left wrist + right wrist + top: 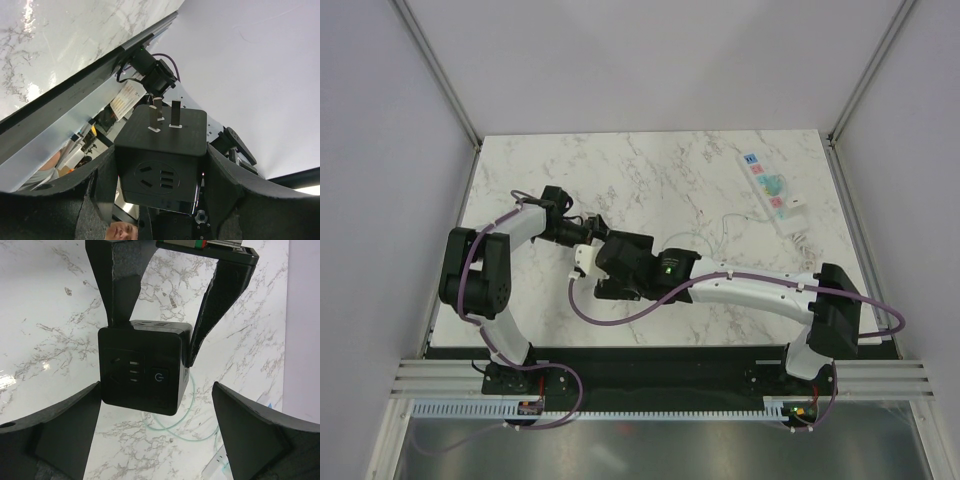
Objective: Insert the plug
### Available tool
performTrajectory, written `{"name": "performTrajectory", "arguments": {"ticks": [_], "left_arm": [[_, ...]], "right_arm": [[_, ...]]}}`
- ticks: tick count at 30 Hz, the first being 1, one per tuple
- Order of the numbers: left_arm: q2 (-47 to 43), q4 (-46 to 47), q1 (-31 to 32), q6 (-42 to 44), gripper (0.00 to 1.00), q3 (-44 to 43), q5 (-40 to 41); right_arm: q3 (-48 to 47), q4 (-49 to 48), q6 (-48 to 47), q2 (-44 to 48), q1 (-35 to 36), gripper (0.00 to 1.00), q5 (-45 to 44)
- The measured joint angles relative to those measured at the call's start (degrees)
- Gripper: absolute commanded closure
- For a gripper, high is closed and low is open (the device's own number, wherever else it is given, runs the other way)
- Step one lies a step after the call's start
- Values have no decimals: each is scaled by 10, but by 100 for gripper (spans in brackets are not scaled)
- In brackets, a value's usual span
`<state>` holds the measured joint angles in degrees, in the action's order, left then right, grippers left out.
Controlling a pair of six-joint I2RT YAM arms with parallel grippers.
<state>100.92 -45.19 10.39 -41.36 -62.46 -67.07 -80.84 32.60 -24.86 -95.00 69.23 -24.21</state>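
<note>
The plug [162, 147] is a matte black cube with three metal prongs on its far face and a socket face toward the camera. My left gripper [160, 167] is shut on it, one finger on each side, and holds it above the table. In the right wrist view the plug [142, 367] hangs between the left fingers [120, 285], showing a socket and a power button. My right gripper [160, 440] is open, its jaws wide apart on either side just below the plug, not touching it. In the top view both grippers meet at mid-left [595, 240].
The long white power strip [770, 190] with coloured squares lies at the far right of the marble table [650, 170], well away from both grippers. Its corner shows in the right wrist view [220, 467]. A thin pale-green cable [187, 422] loops on the table beneath the plug.
</note>
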Motion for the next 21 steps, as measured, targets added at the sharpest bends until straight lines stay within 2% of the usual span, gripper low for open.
{"name": "performTrajectory", "arguments": {"ticks": [16,21], "left_arm": [[-8,4,0,-17,98,1,35],[-14,8,0,-23,98,8,36]], "right_arm": [[-1,14,-11,-40,22,2,-68],[-2,10,-11,-49,22,7,-74]]}}
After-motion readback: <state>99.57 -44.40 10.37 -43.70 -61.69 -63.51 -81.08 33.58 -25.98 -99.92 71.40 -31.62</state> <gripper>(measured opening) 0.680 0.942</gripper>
